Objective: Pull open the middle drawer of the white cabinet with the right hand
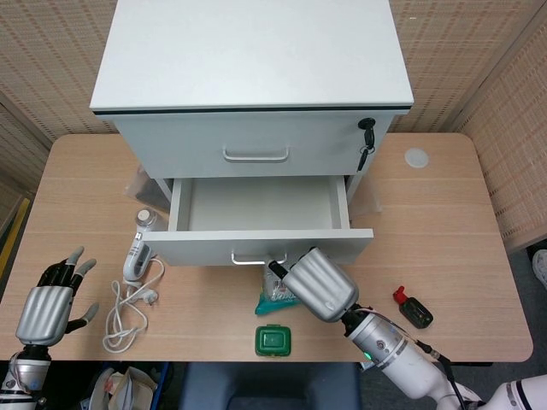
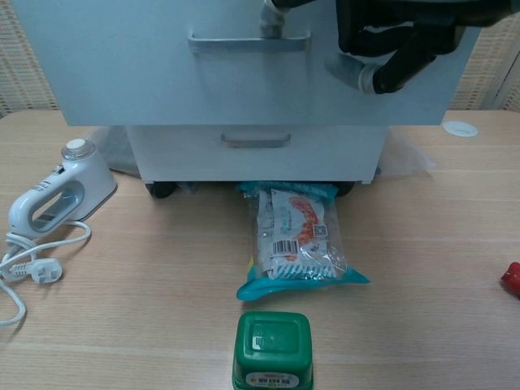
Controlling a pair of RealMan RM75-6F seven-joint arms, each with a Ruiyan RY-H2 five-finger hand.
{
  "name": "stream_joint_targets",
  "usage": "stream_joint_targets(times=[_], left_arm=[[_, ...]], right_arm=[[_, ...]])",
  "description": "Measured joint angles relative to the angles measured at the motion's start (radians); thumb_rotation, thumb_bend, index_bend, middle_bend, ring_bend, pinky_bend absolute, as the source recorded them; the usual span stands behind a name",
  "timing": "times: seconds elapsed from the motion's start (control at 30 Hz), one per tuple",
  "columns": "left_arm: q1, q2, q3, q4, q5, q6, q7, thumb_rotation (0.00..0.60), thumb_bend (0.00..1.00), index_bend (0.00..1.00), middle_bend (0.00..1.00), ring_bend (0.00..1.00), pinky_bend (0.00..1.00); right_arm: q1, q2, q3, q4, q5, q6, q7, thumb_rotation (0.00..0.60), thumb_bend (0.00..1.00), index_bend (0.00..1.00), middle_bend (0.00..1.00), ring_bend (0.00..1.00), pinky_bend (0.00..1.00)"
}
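The white cabinet (image 1: 252, 51) stands at the back of the table. Its middle drawer (image 1: 261, 205) is pulled well out and looks empty inside. My right hand (image 1: 318, 284) is at the drawer's front, a finger hooked on the metal handle (image 1: 246, 258). In the chest view the drawer front (image 2: 162, 73) looms overhead, the handle (image 2: 248, 41) near the top edge and the right hand (image 2: 394, 36) dark beside it. My left hand (image 1: 47, 307) rests open at the table's near left corner, away from everything.
A snack packet (image 2: 296, 240) lies under the drawer, a green box (image 2: 274, 349) in front of it. A white hand mixer (image 2: 57, 195) with its cord sits to the left. A small red-and-black object (image 1: 412, 309) lies right. A key (image 1: 366, 137) hangs in the top drawer's lock.
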Motion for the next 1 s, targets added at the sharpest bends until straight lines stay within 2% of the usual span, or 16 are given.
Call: stream_joint_targets(times=[0.37, 0.7, 0.87, 1.0], left_arm=[[-0.002, 0.0, 0.0, -0.003, 0.0, -0.002, 0.005, 0.6, 0.25, 0.16, 0.01, 0.12, 0.16], [-0.002, 0.003, 0.0, -0.01, -0.003, -0.002, 0.01, 0.6, 0.25, 0.16, 0.0, 0.12, 0.16], [-0.002, 0.005, -0.001, -0.013, -0.004, -0.003, 0.012, 0.6, 0.25, 0.16, 0.0, 0.12, 0.16], [-0.003, 0.007, -0.001, -0.016, -0.002, -0.003, 0.012, 0.6, 0.25, 0.16, 0.0, 0.12, 0.16]], right_arm=[[-0.056, 0.013, -0.042, 0.0, -0.158, -0.024, 0.041, 0.6, 0.52, 0.21, 0.94, 0.99, 0.8], [-0.109, 0.033, -0.057, 0.0, -0.272, -0.039, 0.091, 0.6, 0.51, 0.21, 0.94, 0.99, 0.8], [-0.146, 0.039, -0.059, 0.0, -0.35, -0.019, 0.139, 0.6, 0.49, 0.21, 0.86, 0.94, 0.8], [-0.189, 0.057, -0.068, 0.0, -0.429, 0.011, 0.193, 0.6, 0.49, 0.21, 0.84, 0.91, 0.8]])
